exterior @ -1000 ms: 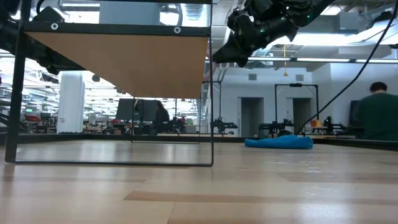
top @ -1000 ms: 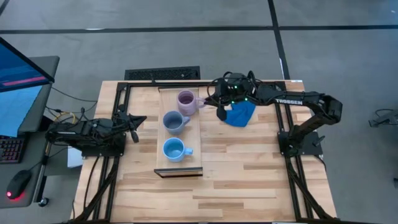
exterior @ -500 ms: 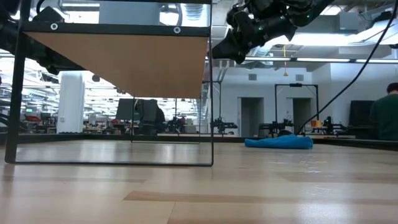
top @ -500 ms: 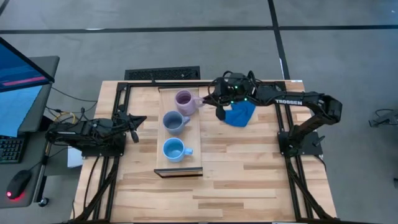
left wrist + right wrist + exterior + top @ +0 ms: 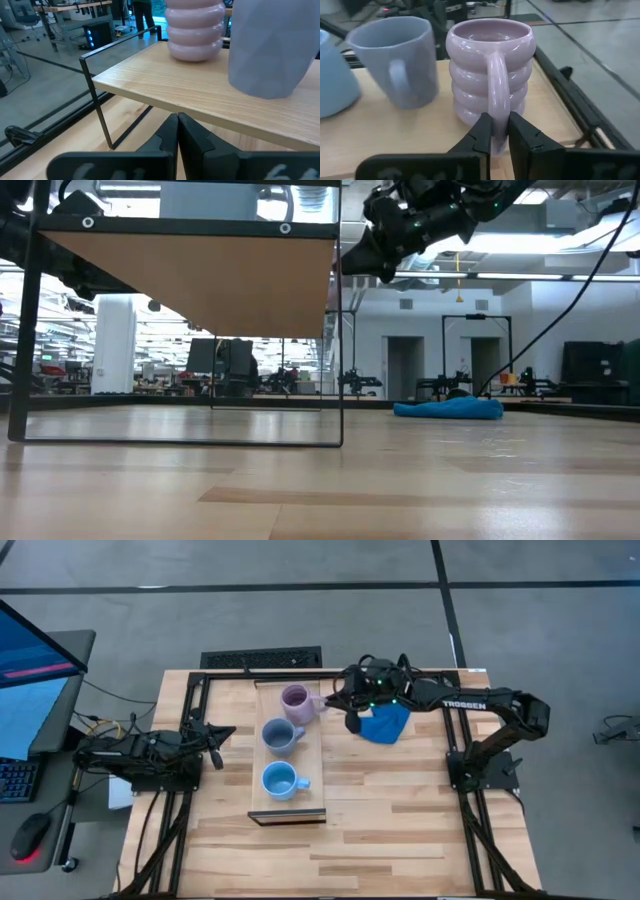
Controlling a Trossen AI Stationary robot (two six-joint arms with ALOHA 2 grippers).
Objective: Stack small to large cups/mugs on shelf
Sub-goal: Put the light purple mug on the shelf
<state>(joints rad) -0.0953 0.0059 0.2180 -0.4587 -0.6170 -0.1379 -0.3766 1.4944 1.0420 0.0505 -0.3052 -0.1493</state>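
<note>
Three mugs stand in a row, base down, on the raised light-wood shelf [image 5: 312,755]: a lilac ribbed mug [image 5: 296,700] at the far end, a slate-blue mug [image 5: 279,735] in the middle, and a light-blue mug [image 5: 279,781] at the near end. My right gripper [image 5: 499,134] reaches in from the table's right and is shut on the lilac mug [image 5: 487,70]. My left gripper [image 5: 222,733] waits shut at the table's left, beside the shelf and below its board [image 5: 200,95]. My right gripper pinches the lilac mug's handle [image 5: 498,112] at its lower part between the two fingers [image 5: 481,131], one on each side of the loop. The fingers come nearly level from the table's right, tipped slightly down. The mug stands upright with its base on the shelf [image 5: 395,135].
A bright blue cloth [image 5: 385,723] lies on the tabletop right of the shelf, under my right arm. The shelf stands on thin black metal legs [image 5: 340,380], with open room beneath it. Black frame rails [image 5: 455,755] run along both table sides.
</note>
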